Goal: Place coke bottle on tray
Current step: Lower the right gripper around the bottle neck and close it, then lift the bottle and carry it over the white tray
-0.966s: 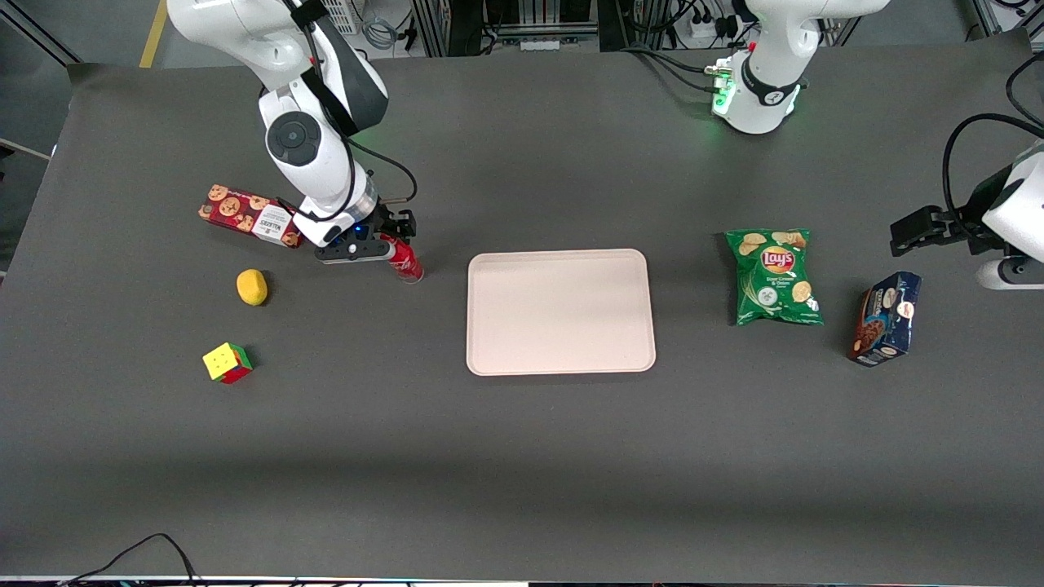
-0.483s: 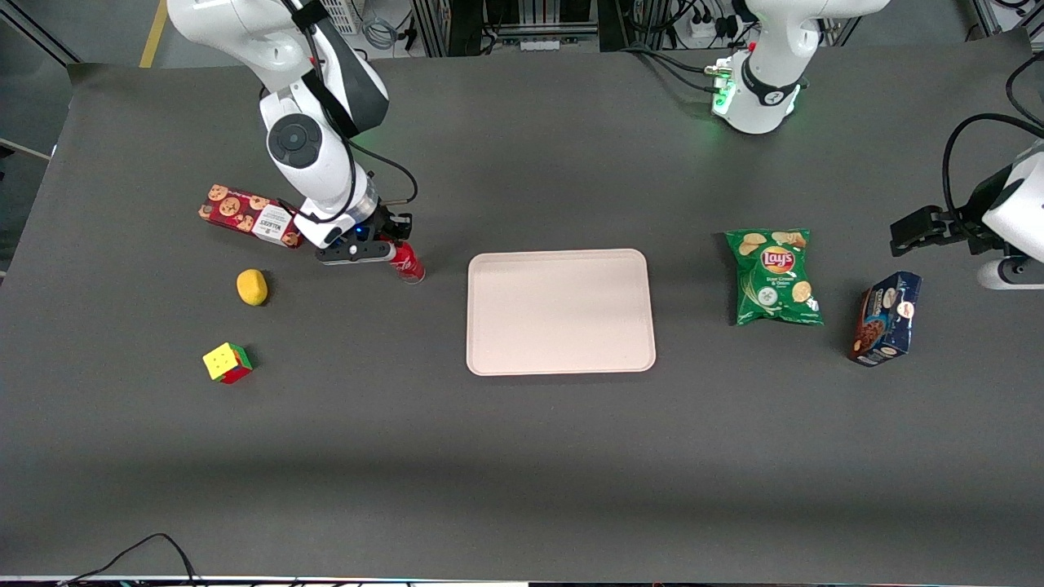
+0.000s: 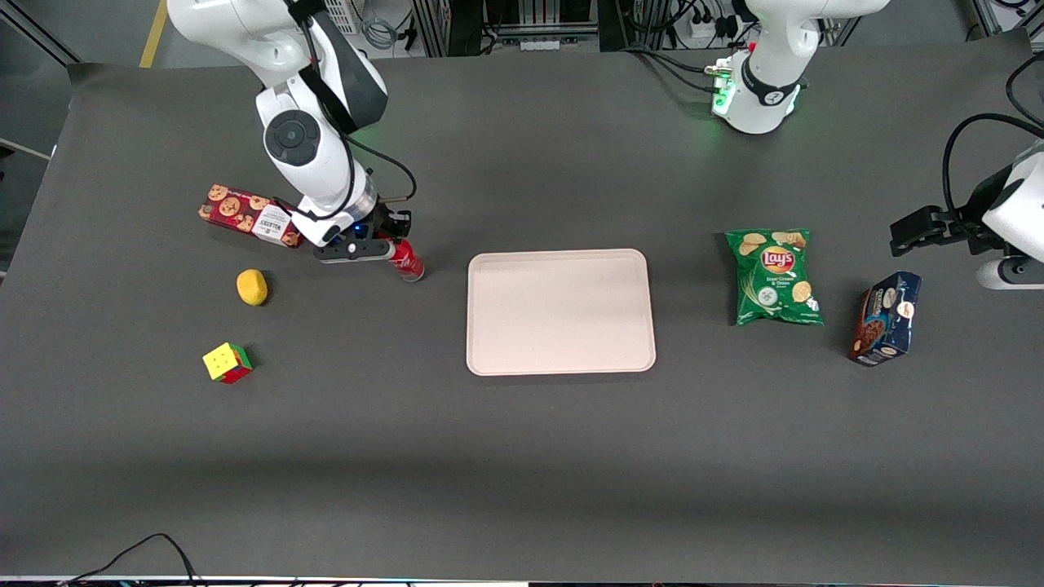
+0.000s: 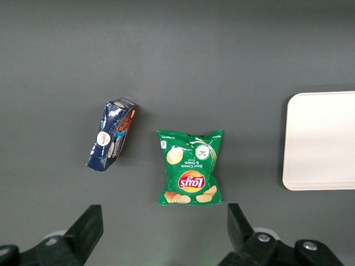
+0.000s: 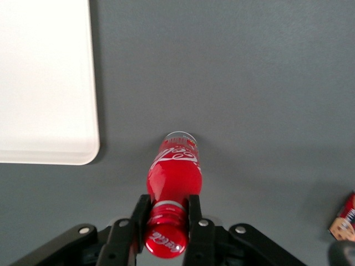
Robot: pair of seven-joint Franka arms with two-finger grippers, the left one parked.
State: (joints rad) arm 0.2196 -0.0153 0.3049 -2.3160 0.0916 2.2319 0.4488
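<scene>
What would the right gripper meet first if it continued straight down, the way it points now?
Probably the table: the gripper, shut on the coke bottle at the neck, would press the bottle's base onto it, beside the tray.

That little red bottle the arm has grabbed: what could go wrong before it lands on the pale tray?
The gripper pinches the coke bottle only at its neck, just under the cap, so the body might swing or slip out during the carry. The bottle leans rather than hanging straight, so it may topple when set down. The tray has a raised rim; a low pass could clip it.
</scene>
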